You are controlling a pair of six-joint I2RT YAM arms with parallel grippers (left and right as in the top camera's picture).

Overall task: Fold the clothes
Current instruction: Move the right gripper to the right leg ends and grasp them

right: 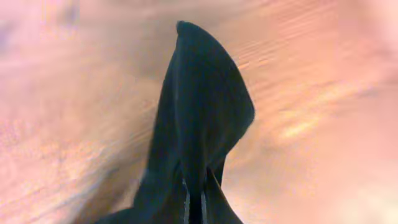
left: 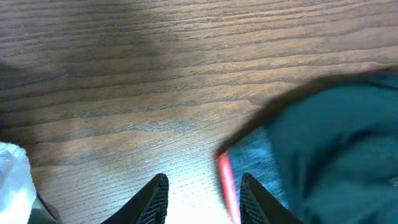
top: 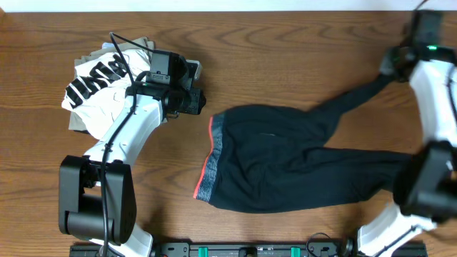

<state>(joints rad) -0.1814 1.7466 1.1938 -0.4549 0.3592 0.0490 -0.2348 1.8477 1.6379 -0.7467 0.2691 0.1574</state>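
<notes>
Jaws entry: we log the left jaws parted at the coral waistband edge (left: 227,186); the right jaws clenched on a leg end (right: 205,106) of the pants (top: 285,160), which lie lengthwise across the table (top: 285,43), waist leftward, nearer our left arm (top: 128,135).

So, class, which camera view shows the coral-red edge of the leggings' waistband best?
The overhead view: the whole coral-red edge runs down the leggings' waist end, sharp. The left wrist view shows only a short blurred piece; the right wrist view shows only black leg fabric, no edge.
</notes>
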